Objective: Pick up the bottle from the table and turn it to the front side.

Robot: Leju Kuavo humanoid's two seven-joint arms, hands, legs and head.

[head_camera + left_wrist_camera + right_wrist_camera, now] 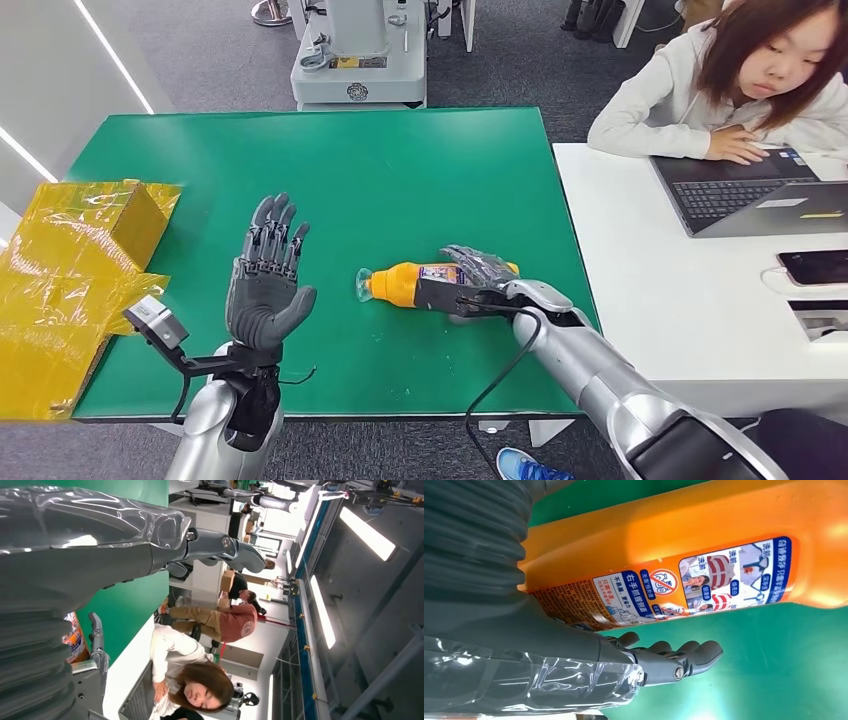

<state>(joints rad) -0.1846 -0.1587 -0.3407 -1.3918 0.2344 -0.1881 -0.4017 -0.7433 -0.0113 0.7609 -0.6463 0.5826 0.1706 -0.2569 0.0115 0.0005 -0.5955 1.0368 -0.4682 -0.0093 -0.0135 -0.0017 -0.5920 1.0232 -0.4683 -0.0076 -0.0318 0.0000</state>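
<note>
Silver-armed, the right hand (478, 280) is open at the orange detergent bottle (420, 283) lying on the green table (400, 170), back label showing; a firm mid-body grip should precede lifting. Left hand (268, 280) hovers empty, fingers spread.

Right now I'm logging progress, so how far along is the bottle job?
Early. Done: the right hand has reached the orange bottle. Now: its fingers lie nearly straight beside the body, not gripping it yet. The bottle lies on its side on the green table, back label with instructions up. Left: lifting it and turning it to the front. The left hand hovers open, holding nothing.
</note>
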